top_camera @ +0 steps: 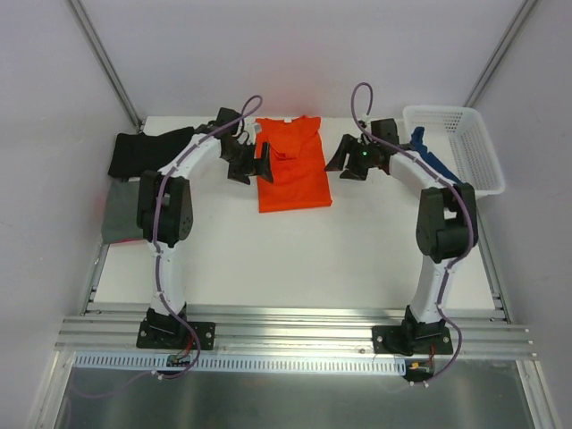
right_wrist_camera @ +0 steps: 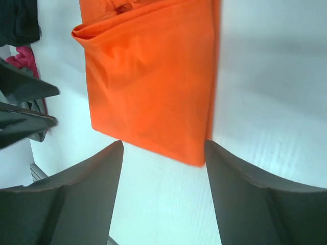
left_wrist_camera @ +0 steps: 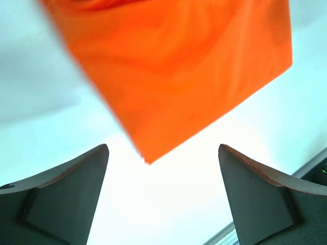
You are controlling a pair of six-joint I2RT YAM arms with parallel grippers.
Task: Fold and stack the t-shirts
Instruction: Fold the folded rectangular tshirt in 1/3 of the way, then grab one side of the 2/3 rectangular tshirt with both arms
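Note:
A bright orange-red t-shirt (top_camera: 290, 168) lies flat at the back middle of the white table, its sides folded in and its collar toward the far edge. My left gripper (top_camera: 251, 166) hovers at its left edge, open and empty; in the left wrist view the shirt's corner (left_wrist_camera: 179, 66) lies just ahead of the gripper (left_wrist_camera: 163, 147). At the shirt's right side, slightly apart from it, my right gripper (top_camera: 349, 161) is open too. The right wrist view has the shirt's near corner (right_wrist_camera: 148, 87) between the tips of that gripper (right_wrist_camera: 164, 143). A black t-shirt (top_camera: 143, 150) and a dark grey one (top_camera: 121, 212) lie at the left. A blue one (top_camera: 434, 161) hangs over the basket rim.
A white plastic mesh basket (top_camera: 465, 134) stands at the back right corner. A bit of pink cloth (right_wrist_camera: 28, 57) shows beside the black shirt (right_wrist_camera: 18, 20). Metal rails run along the table's near edge (top_camera: 286, 326).

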